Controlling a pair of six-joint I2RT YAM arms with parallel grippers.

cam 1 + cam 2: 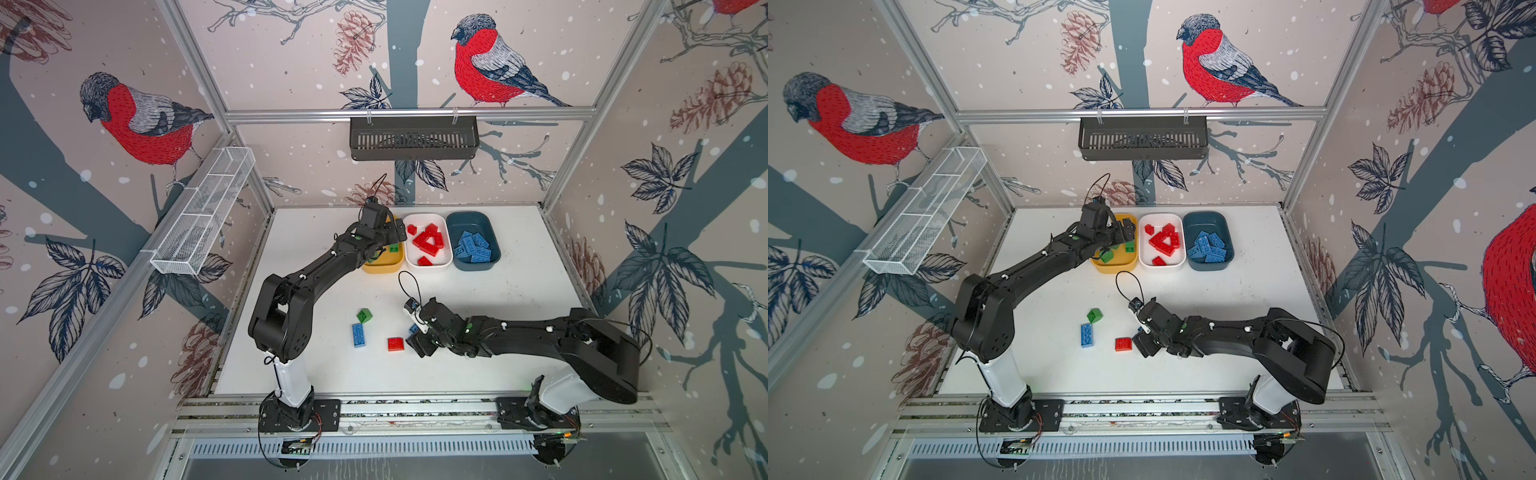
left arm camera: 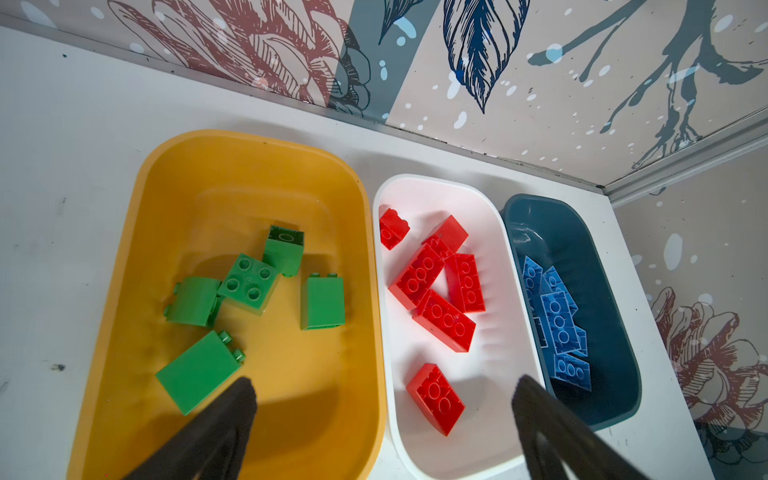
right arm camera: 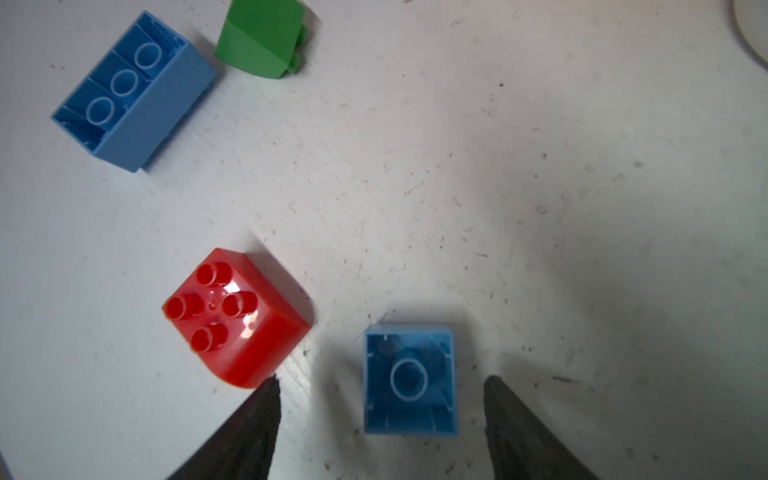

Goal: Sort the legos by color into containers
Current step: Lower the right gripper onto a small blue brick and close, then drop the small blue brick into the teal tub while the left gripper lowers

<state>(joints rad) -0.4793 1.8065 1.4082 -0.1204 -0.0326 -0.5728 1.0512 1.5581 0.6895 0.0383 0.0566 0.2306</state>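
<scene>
Three tubs stand in a row at the back: mustard yellow (image 2: 208,174) with several green legos (image 2: 249,282), white (image 2: 436,187) with red ones (image 2: 444,320), dark teal (image 2: 582,232) with blue ones (image 2: 559,324). My left gripper (image 2: 384,388) hovers open over the yellow and white tubs (image 1: 395,235), holding nothing. On the table lie a green brick (image 1: 364,316), a blue oblong brick (image 1: 358,335) and a red square brick (image 1: 395,344). My right gripper (image 3: 382,381) is open, low over the table, its fingers either side of an upside-down small blue brick (image 3: 409,399) without touching it.
A black slotted basket (image 1: 413,139) hangs on the back wall and a white wire mesh rack (image 1: 203,212) on the left wall. The red brick (image 3: 237,318) lies right beside one right fingertip. The back wall stands close behind the tubs.
</scene>
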